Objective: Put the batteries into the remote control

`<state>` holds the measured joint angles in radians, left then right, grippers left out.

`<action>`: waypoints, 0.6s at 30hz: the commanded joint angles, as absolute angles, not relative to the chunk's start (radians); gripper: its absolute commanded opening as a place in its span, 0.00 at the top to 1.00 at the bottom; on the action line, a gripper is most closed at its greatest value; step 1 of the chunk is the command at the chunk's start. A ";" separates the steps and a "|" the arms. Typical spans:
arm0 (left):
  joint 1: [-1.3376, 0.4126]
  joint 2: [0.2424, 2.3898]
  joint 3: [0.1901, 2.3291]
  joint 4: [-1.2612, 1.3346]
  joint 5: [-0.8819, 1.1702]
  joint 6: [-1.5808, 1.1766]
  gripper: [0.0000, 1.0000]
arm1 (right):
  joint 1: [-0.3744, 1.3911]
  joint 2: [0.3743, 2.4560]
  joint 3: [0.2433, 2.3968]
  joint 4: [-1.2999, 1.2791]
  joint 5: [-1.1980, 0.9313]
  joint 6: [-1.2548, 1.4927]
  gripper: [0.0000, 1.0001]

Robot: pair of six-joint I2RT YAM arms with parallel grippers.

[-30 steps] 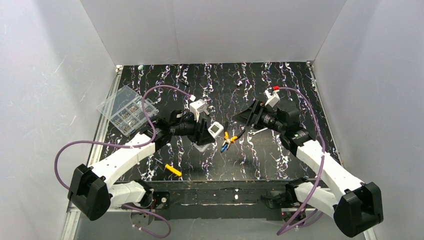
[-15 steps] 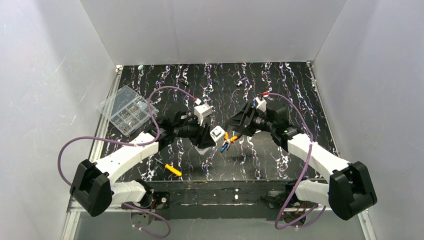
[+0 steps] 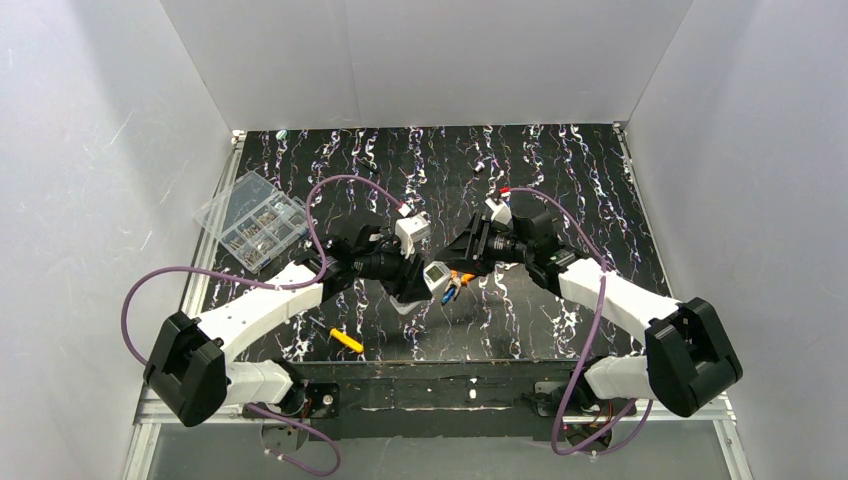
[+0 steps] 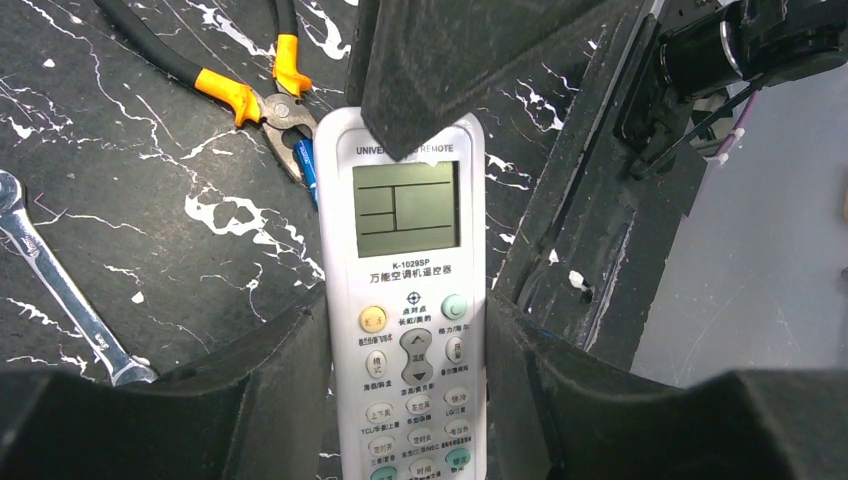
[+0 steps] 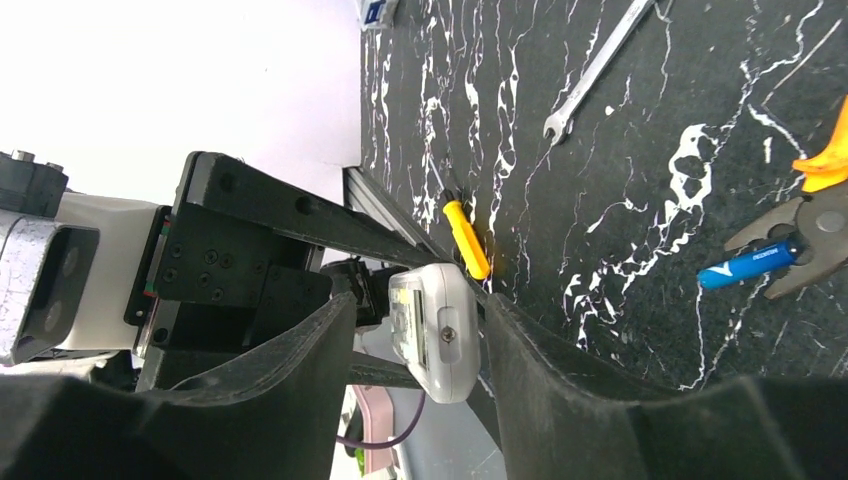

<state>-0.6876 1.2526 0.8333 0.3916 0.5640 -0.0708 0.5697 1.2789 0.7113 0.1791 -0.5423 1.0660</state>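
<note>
My left gripper [image 4: 405,318] is shut on the white remote control [image 4: 405,300] and holds it above the table, its display and buttons facing the left wrist camera. In the top view the remote [image 3: 436,274] hangs between the two arms. My right gripper [image 5: 418,305] straddles the remote's far end [image 5: 440,335]; one finger lies close against it and a gap shows on the other side, so the jaws stand open. One blue battery [image 5: 745,265] lies on the table at the jaws of the pliers [image 5: 800,220], and in the left wrist view the battery [image 4: 308,170] shows beside the remote's edge.
A wrench [image 4: 55,275] lies right of the pliers [image 4: 240,95]. A yellow-handled screwdriver [image 3: 346,340] lies near the front edge. A clear compartment box [image 3: 255,220] sits at the left side of the black marbled table [image 3: 560,160].
The right arm has swung left to the remote and its jaws have narrowed round the remote's end. The left arm has carried the remote a little to the right.
</note>
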 commanded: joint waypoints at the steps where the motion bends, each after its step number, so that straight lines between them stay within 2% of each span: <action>1: -0.695 1.241 0.874 0.361 0.585 -0.045 0.98 | 0.583 1.308 0.767 0.224 -0.596 1.045 0.43; 8: -0.696 1.237 0.878 0.349 0.585 -0.036 0.96 | 0.586 1.335 0.772 0.225 -0.607 1.043 0.47; 15: -0.696 1.238 0.871 0.358 0.582 -0.036 0.95 | 0.588 1.357 0.769 0.253 -0.632 1.052 0.62; 18: -0.696 1.238 0.873 0.355 0.579 -0.031 0.91 | 0.588 1.366 0.766 0.272 -0.647 1.058 0.66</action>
<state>-0.6903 1.2526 0.8444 0.3824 0.5575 -0.0494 0.5827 1.3495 0.7258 0.2024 -0.6006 1.0512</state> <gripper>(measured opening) 0.484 0.356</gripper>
